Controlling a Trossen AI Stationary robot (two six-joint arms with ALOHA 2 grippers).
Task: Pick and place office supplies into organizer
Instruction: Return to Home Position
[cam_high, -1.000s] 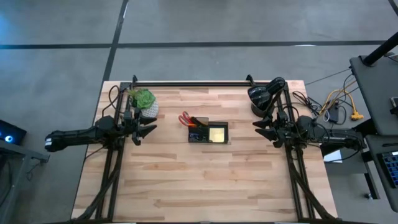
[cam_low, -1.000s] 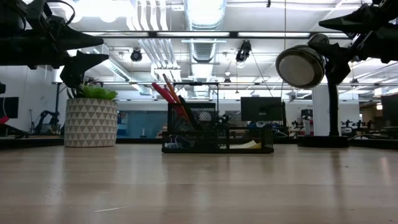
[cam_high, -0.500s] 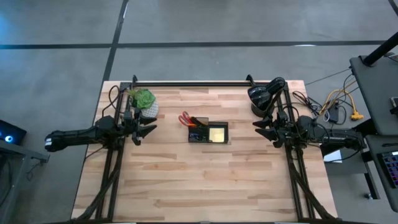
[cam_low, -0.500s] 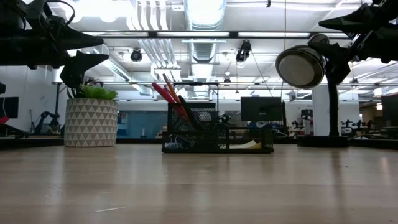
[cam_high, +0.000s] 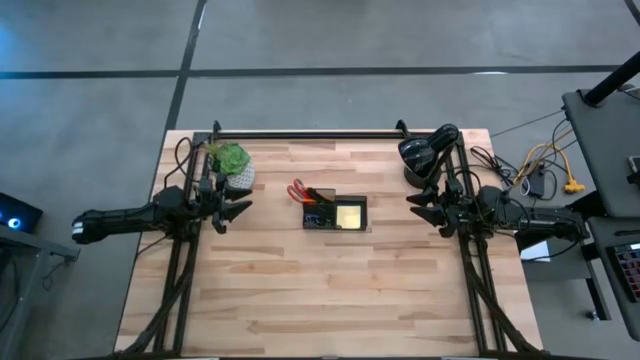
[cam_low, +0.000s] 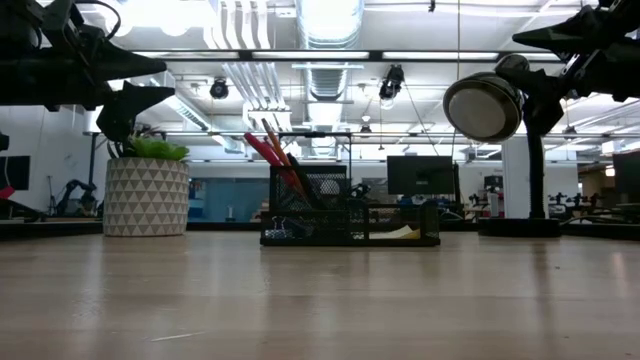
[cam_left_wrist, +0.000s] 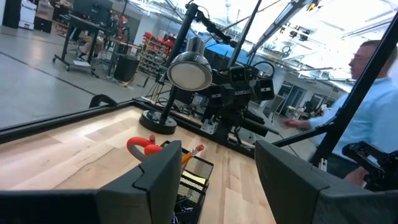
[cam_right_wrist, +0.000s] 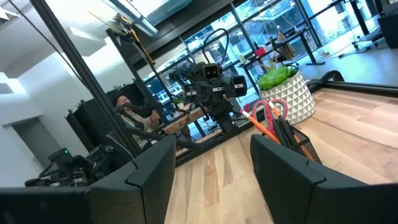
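A dark mesh organizer (cam_high: 334, 213) stands at the table's middle. Red-handled scissors (cam_high: 298, 190), an orange pencil (cam_low: 274, 140) and dark pens stand in its taller left compartment. A yellow sticky-note pad (cam_high: 350, 215) lies in its right compartment. Small clips (cam_low: 285, 229) show low in the front. My left gripper (cam_high: 237, 209) hovers open at the table's left side, pointing level toward the organizer. My right gripper (cam_high: 422, 208) hovers open at the right side, facing it too. Both are well clear of the organizer.
A potted green plant (cam_high: 231, 163) in a white patterned pot stands at the far left. A black desk lamp (cam_high: 422, 155) stands at the far right. A person in a light blue shirt (cam_left_wrist: 373, 106) shows beyond the table in the left wrist view. Bare wood lies toward the near edge.
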